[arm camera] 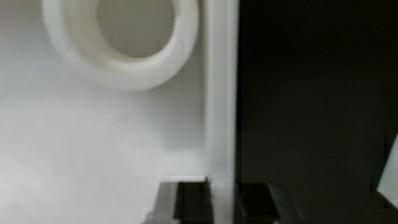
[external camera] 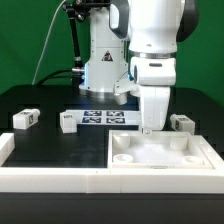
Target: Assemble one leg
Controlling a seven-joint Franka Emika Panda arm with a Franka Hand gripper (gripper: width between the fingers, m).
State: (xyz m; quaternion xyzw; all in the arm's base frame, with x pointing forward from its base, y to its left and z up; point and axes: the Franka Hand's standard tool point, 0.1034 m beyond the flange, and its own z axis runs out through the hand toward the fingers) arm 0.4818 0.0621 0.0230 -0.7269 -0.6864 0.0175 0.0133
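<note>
- The end effector (arm camera: 222, 206) is narrowed, with one dark finger (arm camera: 180, 205) over the inside of the tray (external camera: 160, 172) and the other over the black bench (external camera: 50, 148).
- The tray's thin far wall (arm camera: 221, 100) runs straight between the fingers. In the wrist view both seem to touch it, so the end effector grips the tray by this wall.
- In the exterior view the end effector points straight down from the white arm (external camera: 155, 40) and meets the tray's far edge near its middle.
- Inside the tray, a round raised socket (arm camera: 125, 40) lies near the gripped wall.
- The tray is a big white square with a sunken floor. It lies flat at the front of the bench, toward the exterior view's right.
- One leg (external camera: 182, 122) lies on the bench just beyond the tray's far corner, near the end effector on the exterior view's right. Nothing holds it.
- The marker board (external camera: 105, 118) lies flat behind the tray, at the foot of the arm.
- A second leg (external camera: 68, 124) lies just beside the marker board on the exterior view's left. A third leg (external camera: 25, 118) lies further left, well apart from the tray.
- A low white border (external camera: 50, 180) runs along the bench's front edge and touches the tray's side.
</note>
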